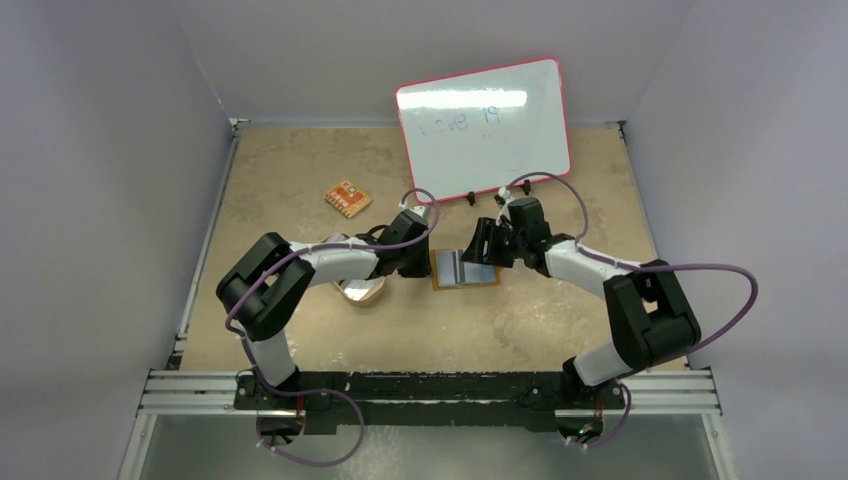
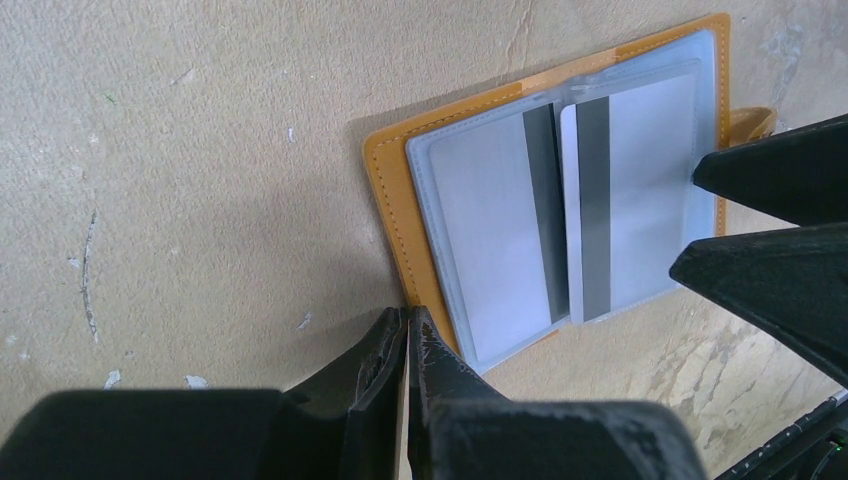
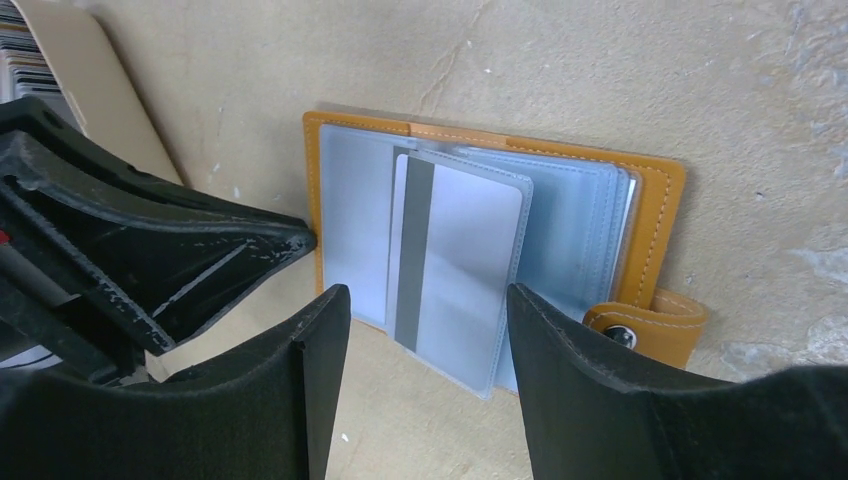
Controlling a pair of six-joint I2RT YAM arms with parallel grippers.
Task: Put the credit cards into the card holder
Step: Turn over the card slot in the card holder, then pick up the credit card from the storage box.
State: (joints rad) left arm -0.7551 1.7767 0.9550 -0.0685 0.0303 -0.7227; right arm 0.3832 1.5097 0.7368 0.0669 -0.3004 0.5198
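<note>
Reached in from 6 o'clock with both arms across the tan table [image 1: 300,340]. Noted a tan oval dish [image 1: 362,291] lying partly under the left forearm, at 8 o'clock of the card holder [image 1: 466,270]. Found that card holder spread open and flat near the table's middle, orange cover down, clear sleeves [image 3: 350,220] up, snap tab [image 3: 640,328] poking out past one edge. Counted two of the credit cards [image 2: 645,190] tucked in those sleeves, grey-silver, each with a dark stripe, the stripes running side by side along the fold.

Found the left hand [image 2: 407,325] clenched on nothing, fingertips pressed together right at the orange border on the holder's 9 o'clock side; could not tell whether touching it. Found the right hand [image 3: 420,300] released, jaws standing wide apart with nothing gripped, at 1 o'clock of the holder, tips just beside the sleeves' edge. Saw one striped card framed between its two fingers in the right wrist view, lying beyond them.

Spotted an orange patterned flat piece [image 1: 347,199] farther back at 10 o'clock, well apart from the holder. Ended at a pink-rimmed whiteboard [image 1: 485,125] propped at 12 o'clock against the back wall, its faint writing unreadable.
</note>
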